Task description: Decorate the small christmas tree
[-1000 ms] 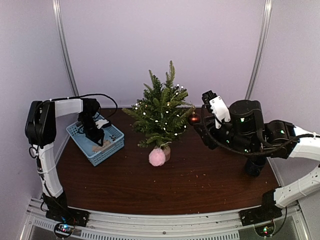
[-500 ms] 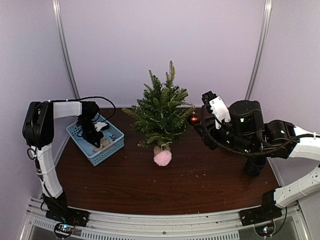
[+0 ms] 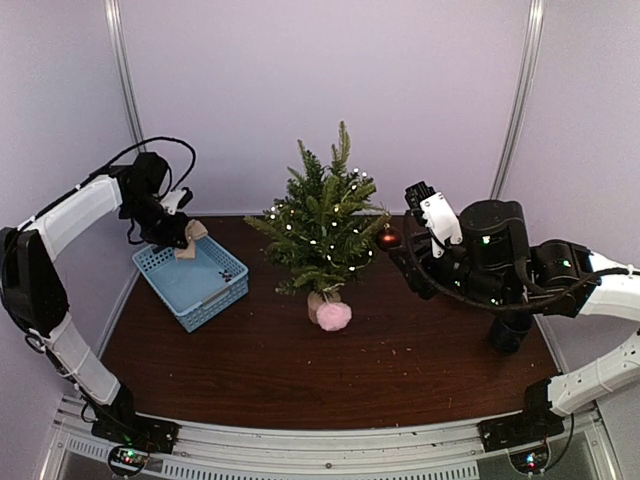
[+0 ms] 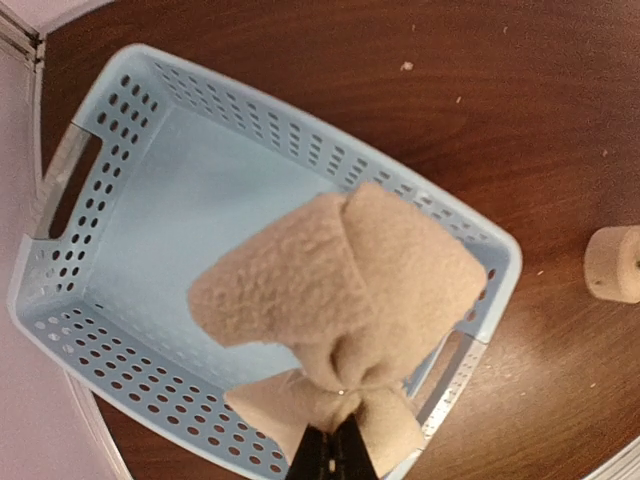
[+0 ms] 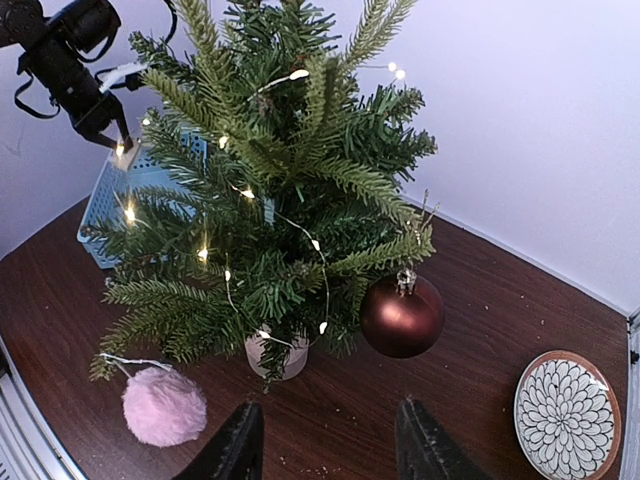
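Observation:
The small christmas tree (image 3: 325,220) stands mid-table with its string lights lit, and the right wrist view shows it (image 5: 280,200) on its pale base (image 5: 278,355). A dark red bauble (image 5: 402,315) hangs from a right branch. A pink pompom (image 3: 333,316) dangles low at the front. My left gripper (image 4: 335,455) is shut on a tan felt bow (image 4: 350,290), held above the far left corner of the blue basket (image 3: 195,285). My right gripper (image 5: 330,445) stands open and holds nothing, just right of the tree, facing the bauble.
The basket (image 4: 150,230) below the bow looks bare inside. A patterned round plate (image 5: 567,413) lies on the table at the back right. Purple walls close the back and sides. Small crumbs speckle the dark wooden tabletop.
My left gripper shut on the tan bow in the basket and lifted it up. The pompom swung slightly. The right arm stayed still.

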Motion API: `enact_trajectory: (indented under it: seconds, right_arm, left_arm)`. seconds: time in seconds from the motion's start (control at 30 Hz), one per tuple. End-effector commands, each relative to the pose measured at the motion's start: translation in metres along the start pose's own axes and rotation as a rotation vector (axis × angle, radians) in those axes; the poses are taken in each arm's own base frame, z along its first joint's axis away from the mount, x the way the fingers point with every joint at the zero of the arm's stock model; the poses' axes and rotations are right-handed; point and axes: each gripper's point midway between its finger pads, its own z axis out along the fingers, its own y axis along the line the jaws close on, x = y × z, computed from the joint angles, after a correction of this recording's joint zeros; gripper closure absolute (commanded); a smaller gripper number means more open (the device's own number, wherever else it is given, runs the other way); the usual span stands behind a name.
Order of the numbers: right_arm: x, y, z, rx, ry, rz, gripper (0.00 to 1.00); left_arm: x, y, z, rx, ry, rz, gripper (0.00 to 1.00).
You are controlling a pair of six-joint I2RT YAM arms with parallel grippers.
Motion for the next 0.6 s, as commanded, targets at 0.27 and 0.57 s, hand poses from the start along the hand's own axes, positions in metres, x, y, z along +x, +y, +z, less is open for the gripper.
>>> enact_trajectory:
  seconds: [0.27,0.57]
  right_arm:
    - [-0.023,-0.01,-0.013,0.016,-0.055,0.007,0.4]
    - [-0.024,-0.012,-0.013,0.019,-0.059,0.008,0.36]
  left_arm:
    - [-0.03,-0.102,-0.146,0.398,-0.368,-0.257,1.0]
    - [-0.062,-0.179,-0.201,0.798,-0.446,-0.153,1.0]
